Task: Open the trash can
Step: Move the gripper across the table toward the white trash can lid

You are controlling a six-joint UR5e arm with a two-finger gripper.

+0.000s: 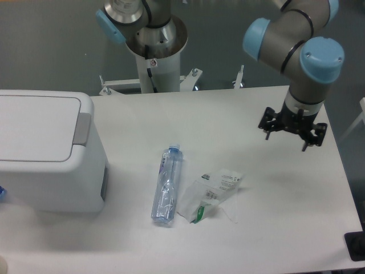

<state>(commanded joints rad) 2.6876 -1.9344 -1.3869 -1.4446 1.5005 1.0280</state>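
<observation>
The trash can (48, 154) is a large white boxy bin at the left edge of the table, its flat lid (34, 127) down and a grey tab (82, 128) on the lid's right side. My gripper (286, 138) hangs over the right part of the table, far from the bin, open with nothing between its black fingers.
A clear plastic bottle (166, 185) with a blue cap lies on its side at the table's middle. A crumpled clear wrapper (211, 194) lies just right of it. The arm's base post (155, 51) stands behind the table's far edge.
</observation>
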